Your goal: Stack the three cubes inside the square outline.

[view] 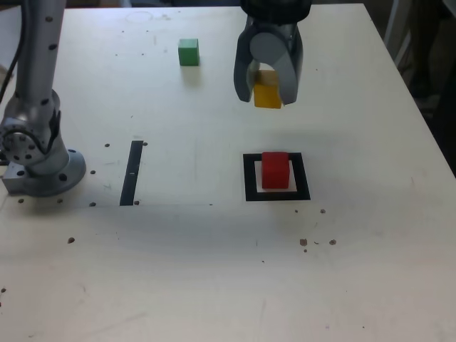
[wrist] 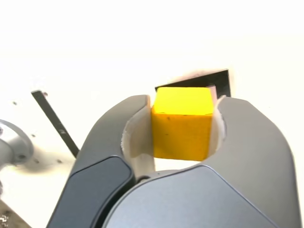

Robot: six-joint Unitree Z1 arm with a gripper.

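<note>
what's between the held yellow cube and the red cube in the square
Nothing: in the exterior view only bare table separates the yellow cube in the gripper from the red cube.

The tool (view: 268,91) is hanging above the surface (view: 356,271), its jaws closing on the yellow cube (view: 268,95) and holding it clear of the top. Below, the red cube (view: 275,169) is sitting inside the square outline (view: 249,178). The green cube (view: 188,52) is lying well apart, toward the exterior view's left. A narrow black strip (view: 131,173) is lying near the arm's base (view: 44,171).
</note>
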